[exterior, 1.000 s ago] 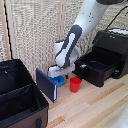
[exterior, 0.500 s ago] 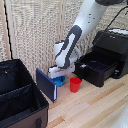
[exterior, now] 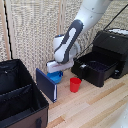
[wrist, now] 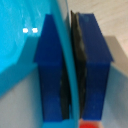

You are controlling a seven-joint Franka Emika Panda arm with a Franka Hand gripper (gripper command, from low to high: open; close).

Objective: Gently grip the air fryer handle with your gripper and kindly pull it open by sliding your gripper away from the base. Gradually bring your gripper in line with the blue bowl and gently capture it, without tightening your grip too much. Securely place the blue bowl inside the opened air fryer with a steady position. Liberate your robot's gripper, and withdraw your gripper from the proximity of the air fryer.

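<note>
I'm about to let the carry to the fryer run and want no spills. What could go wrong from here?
1. The gripper holds the blue bowl only by its thin rim, jaws shut on it; it could tilt or slip.
2. The red cup stands just beside the bowl, toward the air fryer; a low carry might knock it.
3. The dark-blue panel stands close on the other side.

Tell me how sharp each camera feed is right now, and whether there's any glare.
Exterior view: soft and low-resolution, evenly lit, the black boxy air fryer readable. Wrist view: close-up blur, the jaws' blue fingers fuzzy-edged, two small white glare spots on the bright-blue round bowl.
</note>
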